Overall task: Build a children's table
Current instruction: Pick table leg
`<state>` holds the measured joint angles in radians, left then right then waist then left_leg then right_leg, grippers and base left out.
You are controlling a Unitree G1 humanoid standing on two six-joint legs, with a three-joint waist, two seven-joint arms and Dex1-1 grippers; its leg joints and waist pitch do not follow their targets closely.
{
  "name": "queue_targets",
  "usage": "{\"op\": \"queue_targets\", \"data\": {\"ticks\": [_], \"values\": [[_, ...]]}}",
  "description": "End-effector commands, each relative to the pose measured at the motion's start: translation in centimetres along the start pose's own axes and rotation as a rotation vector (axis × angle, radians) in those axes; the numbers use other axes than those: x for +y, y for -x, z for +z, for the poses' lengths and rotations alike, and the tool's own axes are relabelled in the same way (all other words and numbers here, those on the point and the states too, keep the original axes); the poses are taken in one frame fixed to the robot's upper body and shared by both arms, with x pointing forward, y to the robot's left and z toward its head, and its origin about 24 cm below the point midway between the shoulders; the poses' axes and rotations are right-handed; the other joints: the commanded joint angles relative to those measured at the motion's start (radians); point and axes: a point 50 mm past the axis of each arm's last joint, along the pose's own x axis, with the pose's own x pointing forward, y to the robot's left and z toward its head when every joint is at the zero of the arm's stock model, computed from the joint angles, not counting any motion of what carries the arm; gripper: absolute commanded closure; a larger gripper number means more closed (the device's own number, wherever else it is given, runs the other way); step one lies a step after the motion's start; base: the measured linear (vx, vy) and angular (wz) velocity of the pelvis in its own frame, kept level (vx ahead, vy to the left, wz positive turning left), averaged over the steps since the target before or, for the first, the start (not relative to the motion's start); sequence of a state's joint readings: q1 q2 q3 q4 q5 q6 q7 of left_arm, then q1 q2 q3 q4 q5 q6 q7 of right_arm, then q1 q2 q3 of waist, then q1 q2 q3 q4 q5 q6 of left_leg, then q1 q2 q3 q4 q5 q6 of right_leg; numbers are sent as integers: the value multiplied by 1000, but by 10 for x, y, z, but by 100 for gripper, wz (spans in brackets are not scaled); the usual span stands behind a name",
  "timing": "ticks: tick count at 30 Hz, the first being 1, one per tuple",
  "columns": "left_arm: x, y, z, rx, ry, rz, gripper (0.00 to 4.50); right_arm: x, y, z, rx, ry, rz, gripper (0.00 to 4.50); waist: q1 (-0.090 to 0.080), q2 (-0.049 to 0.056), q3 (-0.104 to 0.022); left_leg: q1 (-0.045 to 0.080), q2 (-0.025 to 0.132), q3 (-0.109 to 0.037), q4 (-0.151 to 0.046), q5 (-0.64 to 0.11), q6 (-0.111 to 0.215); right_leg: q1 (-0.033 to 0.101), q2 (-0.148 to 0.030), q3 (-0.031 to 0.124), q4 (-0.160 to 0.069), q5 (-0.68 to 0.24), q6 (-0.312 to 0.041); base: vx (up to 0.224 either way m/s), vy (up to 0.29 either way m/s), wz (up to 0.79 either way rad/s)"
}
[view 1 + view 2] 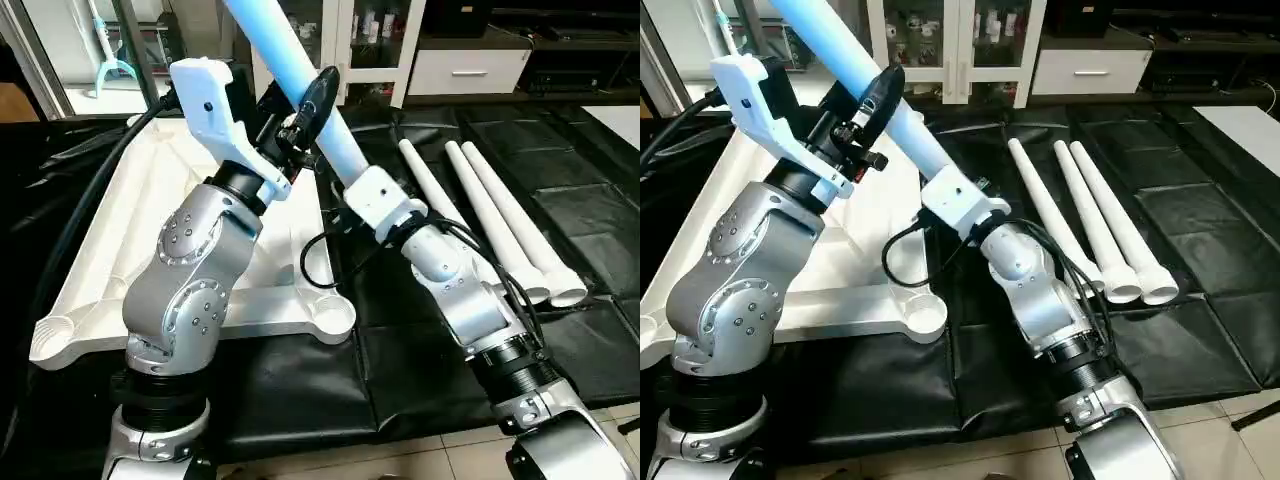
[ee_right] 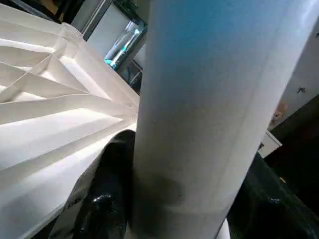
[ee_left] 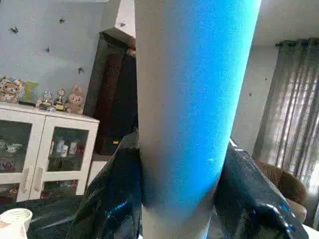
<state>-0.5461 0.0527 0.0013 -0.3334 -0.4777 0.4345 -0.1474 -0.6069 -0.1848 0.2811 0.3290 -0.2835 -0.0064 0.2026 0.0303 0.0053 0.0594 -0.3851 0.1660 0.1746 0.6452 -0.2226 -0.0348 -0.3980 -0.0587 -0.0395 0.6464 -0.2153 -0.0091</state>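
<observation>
Both grippers are on one white table leg (image 1: 300, 70), which is raised and tilted over the work.

- Left gripper (image 1: 305, 105): black fingers (image 3: 112, 204) partly open, clamped on either side of the leg.
- Right gripper (image 2: 174, 209): fingers flank the leg lower down; whether they grip it or sit loose is unclear.
- Tabletop (image 1: 110, 260) lies upside down on the left, ribs and round corner sockets (image 1: 330, 318) facing up.
- Three spare legs (image 1: 490, 215) lie side by side to the right, well apart from the tabletop.

Surface: black sheet (image 1: 420, 370) spread over a raised work table, pale floor tiles (image 1: 380, 460) below. Room: white glass-door cabinet (image 1: 355, 40) with small items behind, grey curtain (image 3: 289, 109), plush toys (image 3: 10, 89) on a sideboard.
</observation>
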Motion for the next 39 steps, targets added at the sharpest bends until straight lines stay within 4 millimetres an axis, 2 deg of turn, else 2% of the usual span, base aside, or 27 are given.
{"op": "queue_targets", "data": {"ticks": [1,5,6,7,10,13,14,17,20,21,24,25,26,28,29,30,31,32,33,34,35,36,37,38,39], "values": [[-2,0,5,-24,-12,-8,284,0,-1,0,4,10,10,250,-4,8,-74,18,55,-20,-75,-42,-1,59,-68,49,-57,121,-240,0,0,0],[-2,0,5,-21,-19,-5,284,0,-2,0,6,-1,9,253,-4,9,-74,18,55,-19,-75,-44,0,59,-67,49,-57,118,-241,0,0,0],[3,0,5,-22,-34,50,284,0,-2,-1,10,-5,7,253,-4,11,-74,18,55,-20,-76,-45,-1,59,-67,48,-57,116,-241,0,0,0],[6,0,6,-26,-35,86,228,-1,-2,-2,15,-12,4,254,-5,11,-74,19,56,-20,-75,-47,-1,59,-67,48,-57,118,-242,0,0,0],[5,2,7,-29,-18,57,207,-4,0,-6,40,-34,-17,255,-5,10,-75,18,54,-21,-75,-40,-1,60,-66,48,-56,126,-243,0,0,0],[6,4,8,-38,5,46,175,-15,2,-14,85,-78,-68,261,-3,12,-75,21,55,-19,-75,-47,-3,58,-67,48,-57,123,-247,0,0,0],[5,5,9,-41,11,38,175,-19,2,-18,100,-91,-86,261,-2,12,-75,21,55,-19,-75,-49,-5,58,-66,48,-57,124,-249,0,0,0],[4,8,10,-53,18,15,136,-36,5,-29,157,-137,-145,262,-3,10,-75,19,53,-20,-75,-46,-8,61,-65,47,-55,127,-247,0,0,0],[3,10,9,-47,22,-6,128,-49,9,-37,188,-184,-191,262,-3,9,-75,17,52,-18,-74,-52,-4,61,-66,47,-58,116,-246,0,0,0],[3,13,7,-20,-8,-37,117,-59,12,-41,203,-215,-225,262,-2,14,-75,18,52,-19,-74,-51,-5,60,-66,46,-58,113,-243,0,0,0],[14,25,-8,138,-176,-112,92,-77,21,-48,221,-280,-280,262,-2,14,-76,19,51,-20,-75,-54,5,59,-64,45,-57,92,-227,0,0,0],[20,29,-14,204,-233,-129,87,-79,24,-50,222,-300,-285,262,-5,15,-75,21,50,-19,-75,-52,7,57,-62,45,-59,81,-218,0,0,0],[31,37,-23,306,-315,-149,82,-81,29,-51,219,-342,-288,262,-5,19,-76,22,50,-18,-74,-43,-1,55,-62,44,-57,82,-222,0,0,0],[38,42,-29,375,-361,-163,65,-82,31,-51,215,-375,-287,262,-7,22,-75,19,49,-19,-77,-46,-2,55,-61,45,-56,68,-221,0,0,0],[57,61,-42,573,-471,-223,54,-77,38,-48,178,-486,-252,262,-6,20,-75,23,48,-18,-76,-46,-5,54,-60,45,-60,72,-223,0,0,0],[63,69,-45,633,-498,-249,48,-74,41,-46,159,-529,-231,262,-3,30,-76,23,48,-21,-77,-47,1,56,-63,47,-57,73,-221,0,0,0],[68,76,-47,684,-524,-281,48,-70,44,-43,146,-552,-195,262,-10,28,-74,23,51,-22,-84,-57,2,53,-62,44,-58,65,-214,0,0,0],[71,81,-48,723,-518,-304,48,-67,47,-40,128,-549,-165,262,-7,30,-75,28,52,-20,-82,-62,-2,49,-62,44,-61,63,-216,0,0,0],[72,83,-48,738,-516,-315,48,-65,48,-39,123,-544,-154,262,-8,30,-76,29,52,-20,-82,-60,-6,49,-62,44,-59,63,-225,0,0,0],[72,83,-48,738,-516,-315,48,-65,48,-39,123,-544,-154,262,-4,35,-75,27,54,-20,-83,-57,-15,48,-64,44,-57,64,-236,0,0,0],[71,93,-51,810,-479,-391,48,-59,53,-34,82,-588,-81,262,-3,35,-74,30,53,-17,-84,-72,-25,46,-64,44,-60,51,-250,0,0,0],[71,93,-51,810,-479,-391,48,-59,53,-34,82,-588,-81,262,0,36,-72,32,52,-16,-85,-85,-23,46,-64,45,-62,38,-252,0,0,0],[70,105,-55,899,-451,-465,48,-56,57,-30,61,-600,-51,262,1,36,-68,29,55,-18,-91,-112,-30,46,-66,46,-61,4,-245,0,0,0],[70,105,-55,899,-451,-465,48,-56,57,-30,61,-600,-51,262,5,37,-69,33,55,-19,-90,-113,-31,45,-67,45,-63,-4,-240,0,0,0],[70,112,-58,943,-443,-503,48,-55,58,-28,56,-597,-47,262,2,36,-69,28,54,-19,-91,-112,-31,46,-67,46,-61,-6,-238,0,0,0]]}}
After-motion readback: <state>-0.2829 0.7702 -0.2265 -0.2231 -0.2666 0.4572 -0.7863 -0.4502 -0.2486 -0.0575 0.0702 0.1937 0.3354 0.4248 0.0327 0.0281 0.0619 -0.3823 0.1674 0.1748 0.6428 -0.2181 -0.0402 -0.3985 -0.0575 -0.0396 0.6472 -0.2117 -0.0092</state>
